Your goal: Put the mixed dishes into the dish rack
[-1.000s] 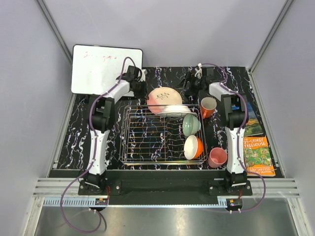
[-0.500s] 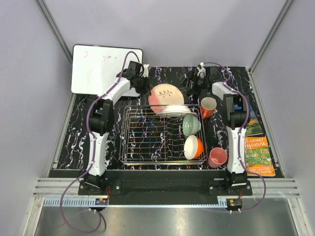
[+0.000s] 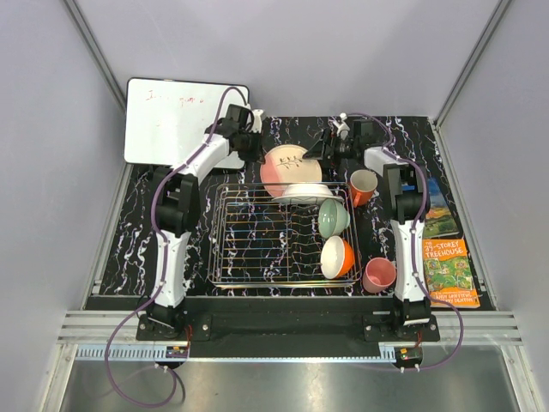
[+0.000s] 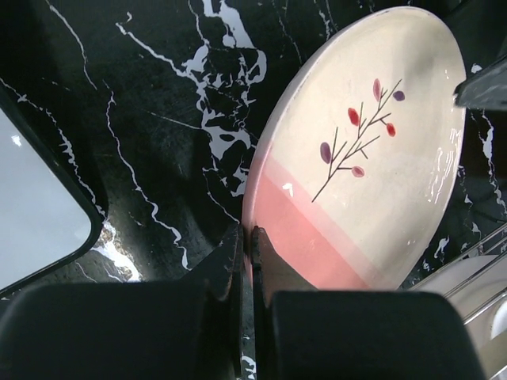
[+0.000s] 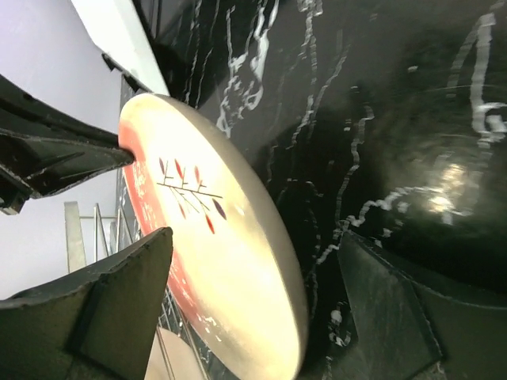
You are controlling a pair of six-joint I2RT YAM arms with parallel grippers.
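Observation:
The pink-cream plate with the leaf sprig stands tilted at the far edge of the dish rack. My left gripper is shut on its left rim; the left wrist view shows the jaws pinching the pink edge of the plate. My right gripper is open, its fingers straddling the plate's right rim without closing. The white plate, pale green bowl and orange bowl sit in the rack. The orange mug and pink cup stand on the table to its right.
A whiteboard lies at the back left, close behind my left gripper. Colourful books lie at the right edge. Grey walls close in the table on three sides.
My left gripper has tipped the leaf-sprig plate more upright. My right gripper has moved left so its open fingers now straddle the plate's right rim.

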